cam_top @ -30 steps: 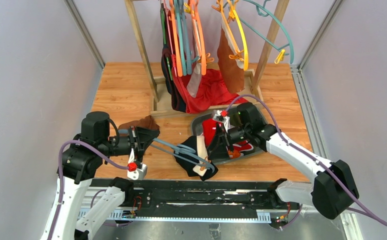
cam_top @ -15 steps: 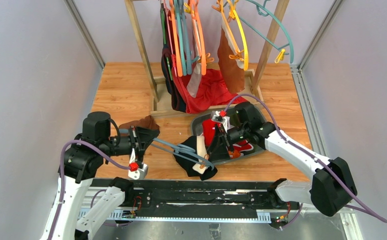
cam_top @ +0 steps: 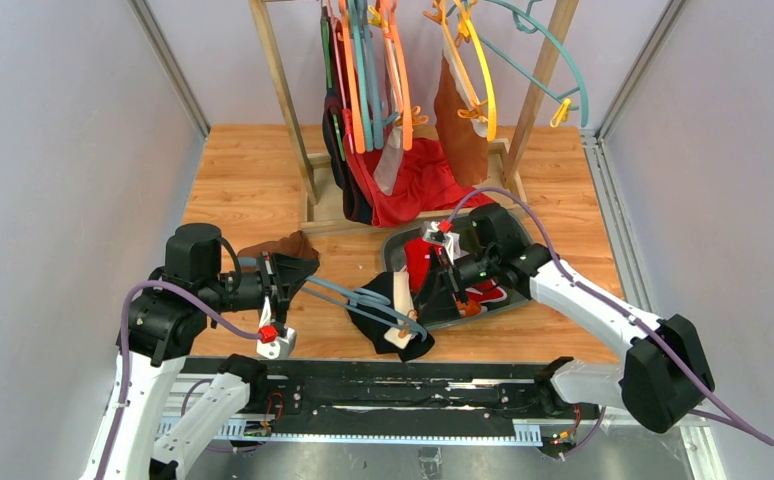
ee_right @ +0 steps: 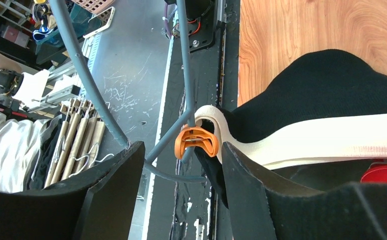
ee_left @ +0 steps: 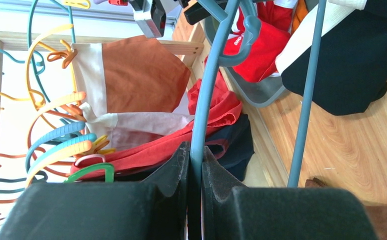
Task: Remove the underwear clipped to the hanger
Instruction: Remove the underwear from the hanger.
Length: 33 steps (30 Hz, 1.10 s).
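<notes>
1. A wooden surface (cam_top: 253, 180) fills mid-frame, with pale grey walls (cam_top: 53, 150) at both sides. A wooden rack (cam_top: 281, 90) of coloured hangers stands at upper centre.
2. The left tool (ee_left: 195, 152) pinches the blue-grey hanger (ee_left: 209, 75) bar.
3. The right tool (ee_right: 181, 147), spread, flanks the orange clip (ee_right: 196, 142) that holds the black underwear (cam_top: 373, 335), lower centre on the surface.

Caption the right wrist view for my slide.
Open right gripper lined up on the orange clip holding the black underwear by its cream waistband to the grey hanger.
</notes>
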Tool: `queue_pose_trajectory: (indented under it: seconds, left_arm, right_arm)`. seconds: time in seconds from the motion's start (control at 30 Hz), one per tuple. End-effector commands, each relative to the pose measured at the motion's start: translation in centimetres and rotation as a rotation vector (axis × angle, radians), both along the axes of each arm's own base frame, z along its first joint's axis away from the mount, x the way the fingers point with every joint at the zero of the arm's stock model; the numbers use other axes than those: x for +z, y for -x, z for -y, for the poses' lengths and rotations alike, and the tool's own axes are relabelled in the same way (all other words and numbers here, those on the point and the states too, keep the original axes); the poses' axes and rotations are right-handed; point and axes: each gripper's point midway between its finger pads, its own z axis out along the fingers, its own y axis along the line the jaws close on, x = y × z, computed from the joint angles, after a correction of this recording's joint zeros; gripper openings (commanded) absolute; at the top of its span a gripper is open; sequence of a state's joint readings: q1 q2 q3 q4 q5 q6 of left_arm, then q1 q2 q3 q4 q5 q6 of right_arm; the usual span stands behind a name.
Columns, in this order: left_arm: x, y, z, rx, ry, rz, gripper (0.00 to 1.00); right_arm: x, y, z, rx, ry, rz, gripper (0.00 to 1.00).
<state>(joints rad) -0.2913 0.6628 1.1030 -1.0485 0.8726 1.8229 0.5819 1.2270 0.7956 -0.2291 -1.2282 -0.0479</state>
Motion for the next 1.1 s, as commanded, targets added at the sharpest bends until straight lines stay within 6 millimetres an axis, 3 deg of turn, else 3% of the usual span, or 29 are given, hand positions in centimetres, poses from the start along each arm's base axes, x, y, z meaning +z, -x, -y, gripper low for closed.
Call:
queue_pose_trajectory:
  seconds: [0.0, 0.27, 0.53, 0.8, 1.07]
  left_arm:
    - [0.9, -0.1, 0.3, -0.022, 0.014, 0.046, 0.00]
    - [1.1, -0.1, 0.4, -0.025, 0.014, 0.054, 0.00]
    - [1.0, -0.1, 0.4, -0.025, 0.014, 0.053, 0.00]
    - [0.8, -0.1, 0.4, -0.028, 0.012, 0.051, 0.00]
    - [0.4, -0.1, 0.3, -0.023, 0.007, 0.046, 0.00]
  right_arm:
    - [0.3, -0.2, -0.6, 0.005, 0.004, -0.008, 0.60]
    - [-0.4, -0.1, -0.8, 0.012, 0.018, -0.017, 0.59]
    - [-0.8, 0.3, -1.3, 0.043, 0.025, -0.041, 0.50]
    - [-0.4, 0.4, -1.5, 0.060, 0.012, -0.043, 0.38]
    - [0.0, 0.2, -1.5, 0.058, 0.007, -0.012, 0.20]
